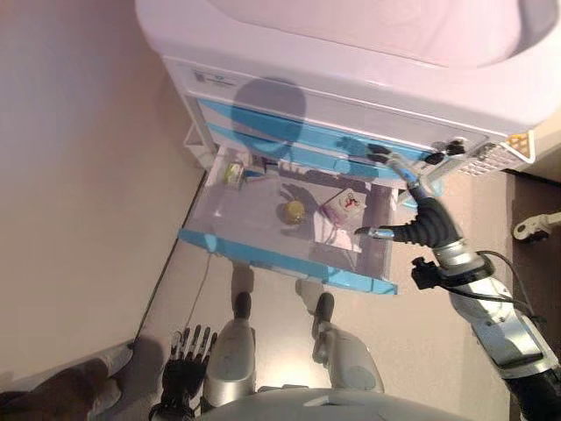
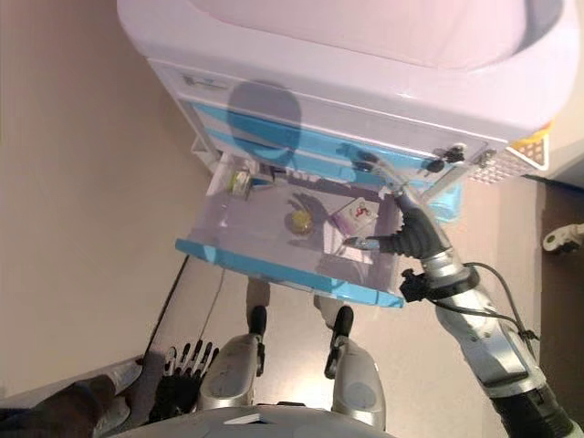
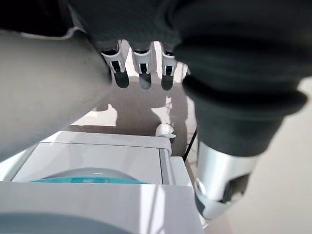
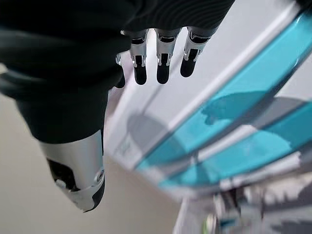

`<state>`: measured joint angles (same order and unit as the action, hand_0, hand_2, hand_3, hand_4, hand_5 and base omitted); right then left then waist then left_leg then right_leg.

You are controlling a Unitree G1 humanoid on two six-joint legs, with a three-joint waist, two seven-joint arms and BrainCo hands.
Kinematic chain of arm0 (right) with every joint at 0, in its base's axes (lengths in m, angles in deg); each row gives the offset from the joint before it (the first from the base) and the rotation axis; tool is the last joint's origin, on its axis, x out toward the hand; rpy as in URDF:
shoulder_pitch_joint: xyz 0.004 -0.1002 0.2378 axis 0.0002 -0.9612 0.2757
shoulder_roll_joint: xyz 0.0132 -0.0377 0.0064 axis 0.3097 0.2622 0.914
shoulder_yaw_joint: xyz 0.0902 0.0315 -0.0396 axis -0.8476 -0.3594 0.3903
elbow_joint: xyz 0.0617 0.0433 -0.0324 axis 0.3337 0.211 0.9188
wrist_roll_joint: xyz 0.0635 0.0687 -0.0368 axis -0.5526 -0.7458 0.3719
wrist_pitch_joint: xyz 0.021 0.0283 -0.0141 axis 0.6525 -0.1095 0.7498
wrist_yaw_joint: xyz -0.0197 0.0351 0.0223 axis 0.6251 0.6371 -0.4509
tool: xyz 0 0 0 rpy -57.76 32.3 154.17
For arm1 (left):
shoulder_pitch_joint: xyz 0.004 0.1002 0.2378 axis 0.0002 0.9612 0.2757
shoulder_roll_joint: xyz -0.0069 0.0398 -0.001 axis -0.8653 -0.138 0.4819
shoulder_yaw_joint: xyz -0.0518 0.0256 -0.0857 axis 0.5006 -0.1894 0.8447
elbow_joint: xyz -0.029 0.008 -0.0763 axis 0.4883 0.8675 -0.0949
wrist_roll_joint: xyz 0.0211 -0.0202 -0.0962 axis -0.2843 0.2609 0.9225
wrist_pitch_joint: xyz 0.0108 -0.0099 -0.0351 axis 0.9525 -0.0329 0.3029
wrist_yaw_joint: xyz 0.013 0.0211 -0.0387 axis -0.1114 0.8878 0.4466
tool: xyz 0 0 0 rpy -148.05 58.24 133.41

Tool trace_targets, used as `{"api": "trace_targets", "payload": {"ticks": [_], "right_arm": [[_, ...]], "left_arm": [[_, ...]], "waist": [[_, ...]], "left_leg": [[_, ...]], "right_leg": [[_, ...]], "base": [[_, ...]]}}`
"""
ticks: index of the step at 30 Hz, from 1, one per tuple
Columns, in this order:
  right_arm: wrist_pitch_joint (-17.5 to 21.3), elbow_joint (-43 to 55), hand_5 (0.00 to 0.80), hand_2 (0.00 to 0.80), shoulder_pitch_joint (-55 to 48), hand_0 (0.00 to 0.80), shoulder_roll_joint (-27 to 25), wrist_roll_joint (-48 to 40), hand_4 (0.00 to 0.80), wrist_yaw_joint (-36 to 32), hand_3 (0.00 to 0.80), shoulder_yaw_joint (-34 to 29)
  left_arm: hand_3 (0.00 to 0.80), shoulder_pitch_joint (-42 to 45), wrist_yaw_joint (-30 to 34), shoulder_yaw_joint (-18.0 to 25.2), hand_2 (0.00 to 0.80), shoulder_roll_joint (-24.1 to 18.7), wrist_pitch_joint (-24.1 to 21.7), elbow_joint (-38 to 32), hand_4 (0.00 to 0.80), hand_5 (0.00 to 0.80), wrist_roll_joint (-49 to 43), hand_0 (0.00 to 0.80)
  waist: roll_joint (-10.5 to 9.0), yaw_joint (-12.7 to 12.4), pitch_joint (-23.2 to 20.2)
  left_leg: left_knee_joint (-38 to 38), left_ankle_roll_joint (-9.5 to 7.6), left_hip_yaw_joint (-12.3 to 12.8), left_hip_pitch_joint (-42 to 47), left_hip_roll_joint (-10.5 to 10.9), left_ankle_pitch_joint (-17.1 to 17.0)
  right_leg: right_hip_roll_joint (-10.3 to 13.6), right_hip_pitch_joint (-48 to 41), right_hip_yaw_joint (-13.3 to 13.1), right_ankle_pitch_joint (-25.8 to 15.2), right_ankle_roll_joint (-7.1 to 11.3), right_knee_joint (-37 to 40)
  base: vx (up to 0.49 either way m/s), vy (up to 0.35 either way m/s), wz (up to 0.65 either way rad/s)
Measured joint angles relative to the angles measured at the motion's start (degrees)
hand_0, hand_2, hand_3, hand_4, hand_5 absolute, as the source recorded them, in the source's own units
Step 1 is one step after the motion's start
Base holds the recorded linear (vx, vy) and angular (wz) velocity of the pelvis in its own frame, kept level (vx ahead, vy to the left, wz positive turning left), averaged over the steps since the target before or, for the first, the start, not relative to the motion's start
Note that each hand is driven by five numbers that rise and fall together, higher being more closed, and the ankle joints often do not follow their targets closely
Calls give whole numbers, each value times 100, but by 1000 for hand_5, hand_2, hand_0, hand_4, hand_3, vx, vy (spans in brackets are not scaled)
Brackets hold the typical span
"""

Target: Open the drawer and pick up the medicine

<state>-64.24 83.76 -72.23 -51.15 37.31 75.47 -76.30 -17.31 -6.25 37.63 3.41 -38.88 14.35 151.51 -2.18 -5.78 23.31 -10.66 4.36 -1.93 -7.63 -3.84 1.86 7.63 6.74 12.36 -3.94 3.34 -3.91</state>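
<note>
The white cabinet (image 1: 351, 96) has blue drawer fronts. One drawer (image 1: 280, 261) stands pulled out. Inside lie a small white and pink box with a red mark (image 1: 344, 203), a yellow round thing (image 1: 293, 210) and a small green-yellow item (image 1: 232, 171) at the back left. My right hand (image 1: 412, 206) hovers over the drawer's right side, just right of the box, open and holding nothing; its straight fingers (image 4: 161, 53) show in the right wrist view. My left hand (image 1: 186, 364) hangs low at the lower left, open and empty, and its fingers (image 3: 141, 68) show in the left wrist view.
A wall runs along the left. A white caster (image 1: 536, 225) stands on the floor at the right. A dark shoe-like shape (image 1: 61, 390) lies at the lower left beside my left hand. More closed blue drawers (image 1: 289, 132) sit above the open one.
</note>
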Motion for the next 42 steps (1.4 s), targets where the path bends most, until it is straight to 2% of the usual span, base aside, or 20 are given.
{"api": "trace_targets", "payload": {"ticks": [11, 15, 23, 31, 42], "right_arm": [[-847, -1220, 0, 0, 1396, 0, -22, 898, 0, 21, 0, 1474], [-1117, -1617, 0, 0, 1728, 0, -21, 1143, 0, 113, 0, 1770], [-1605, -2526, 0, 0, 1956, 0, -9, 1730, 0, 786, 0, 2096], [-1811, -3178, 0, 0, 2022, 0, 14, 2005, 0, 1245, 0, 2197], [-1811, -3400, 0, 0, 2063, 0, 26, 1997, 0, 1371, 0, 2192]], "left_arm": [[0, -579, -28, -255, 0, -185, -4, 73, 0, 0, 24, 0], [0, -640, -34, -314, 0, -268, -1, 116, 0, 0, 25, 0], [0, -712, -34, -316, 0, -315, 19, 120, 0, 0, 23, 0], [0, -713, -72, -317, 0, -356, 29, 112, 0, 0, 1, 0], [0, -713, -124, -314, 0, -361, 126, 92, 0, 0, -4, 0]], "waist": [[26, -262, 411], [51, -398, 448], [167, -541, 530], [193, -540, 548], [209, -542, 556]], "left_leg": [[10, -23, -274, -172, 109, -119], [12, -37, -328, -208, 150, -129], [9, -55, -455, -281, 206, -153], [13, -56, -467, -298, 208, -155], [12, -56, -470, -300, 210, -155]], "right_leg": [[95, 2, 255, 35, 43, 2], [126, 2, 293, 46, 58, 2], [174, -6, 409, 69, 88, -7], [174, 2, 419, 73, 92, -1], [177, 3, 422, 73, 93, -2]], "base": [[-25, -5, 16], [-7, 0, 9], [-17, -14, 9], [-3, -2, 0], [0, 0, 0]]}}
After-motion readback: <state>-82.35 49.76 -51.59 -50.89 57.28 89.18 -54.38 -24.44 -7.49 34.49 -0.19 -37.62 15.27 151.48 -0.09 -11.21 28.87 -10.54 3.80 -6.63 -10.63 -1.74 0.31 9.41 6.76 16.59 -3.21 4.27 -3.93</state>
